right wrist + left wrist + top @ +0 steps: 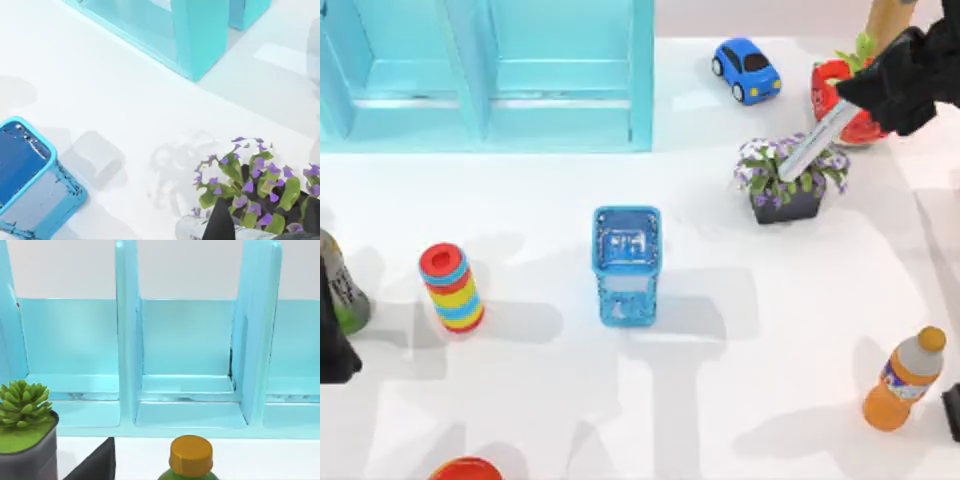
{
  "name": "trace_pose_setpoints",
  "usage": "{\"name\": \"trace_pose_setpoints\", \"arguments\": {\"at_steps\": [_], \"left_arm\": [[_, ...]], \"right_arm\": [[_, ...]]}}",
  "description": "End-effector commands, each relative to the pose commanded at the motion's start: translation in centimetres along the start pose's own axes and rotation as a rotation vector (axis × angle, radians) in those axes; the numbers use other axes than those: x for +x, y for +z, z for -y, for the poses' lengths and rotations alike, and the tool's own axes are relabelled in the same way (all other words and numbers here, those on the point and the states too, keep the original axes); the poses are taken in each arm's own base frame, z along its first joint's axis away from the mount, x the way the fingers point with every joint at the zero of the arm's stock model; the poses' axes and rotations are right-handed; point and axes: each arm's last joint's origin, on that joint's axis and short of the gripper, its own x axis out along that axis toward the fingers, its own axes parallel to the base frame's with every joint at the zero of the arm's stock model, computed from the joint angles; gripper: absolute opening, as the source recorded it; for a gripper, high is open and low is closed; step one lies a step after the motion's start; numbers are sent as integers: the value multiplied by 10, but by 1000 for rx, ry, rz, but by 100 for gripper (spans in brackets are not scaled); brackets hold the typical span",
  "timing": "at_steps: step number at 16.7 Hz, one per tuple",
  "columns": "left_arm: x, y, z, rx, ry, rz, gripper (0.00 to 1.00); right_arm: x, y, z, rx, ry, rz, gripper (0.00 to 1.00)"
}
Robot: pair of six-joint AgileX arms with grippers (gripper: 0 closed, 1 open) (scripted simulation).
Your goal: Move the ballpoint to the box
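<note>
The right gripper (868, 98), at the upper right of the top view, is pinched on the black upper part of the ballpoint (815, 142), which hangs tilted above the bench (720, 330); its silvery-grey barrel slants down to the left over the purple flower pot (788, 180). The right wrist view shows what the overhead camera hides: two dark fingertips (218, 223) at the bottom edge of the frame, astride the pale barrel (192, 231), with the purple blooms (250, 187) just beyond. Behind the gripper in the top view sits a red pot (840, 100) with a green plant, and farther to the upper left a blue toy car (747, 70). The blue box (626, 264) stands near the middle of the bench, well apart from the pen; the right wrist view catches its open top at lower left (30, 185). A turquoise shelf unit (485, 75) fills the upper left, and the left wrist view faces its compartments (187, 365) straight on, above a succulent (22, 407) in a grey pot and an orange bottle cap (190, 455). The left gripper (332, 350) is parked at the left edge; I cannot tell how its fingers stand. A striped cylinder (451, 287) stands left of the box, an orange bottle (904, 380) at lower right.
</note>
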Motion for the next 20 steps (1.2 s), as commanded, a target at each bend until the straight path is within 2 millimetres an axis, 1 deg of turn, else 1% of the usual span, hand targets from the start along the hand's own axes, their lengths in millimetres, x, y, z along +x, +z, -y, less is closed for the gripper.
{"name": "trace_pose_setpoints", "arguments": {"at_steps": [2, 4, 5, 6, 8, 10, 12, 15, 18, 20], "left_arm": [[0, 0, 0, 0, 0, 0, 100], [0, 0, 0, 0, 0, 0, 100], [0, 0, 0, 0, 0, 0, 100], [0, 0, 0, 0, 0, 0, 100], [0, 0, 0, 0, 0, 0, 100], [0, 0, 0, 0, 0, 0, 100], [0, 0, 0, 0, 0, 0, 100], [0, 0, 0, 0, 0, 0, 100], [0, 0, 0, 0, 0, 0, 100], [0, 0, 0, 0, 0, 0, 100]], "right_arm": [[-35, -8, 30, 25, -108, -51, 0], [-80, -21, 56, 64, -222, -113, 0], [-103, -29, 64, 86, -275, -146, 0], [-126, -37, 70, 109, -322, -179, 0], [-164, -51, 72, 144, -395, -240, 0], [-190, -61, 68, 159, -444, -286, 0], [-203, -66, 64, 162, -469, -310, 0], [-204, -66, 63, 162, -471, -313, 0], [-198, -69, 65, 165, -464, -315, 0], [-189, -77, 70, 166, -470, -315, 0]]}}
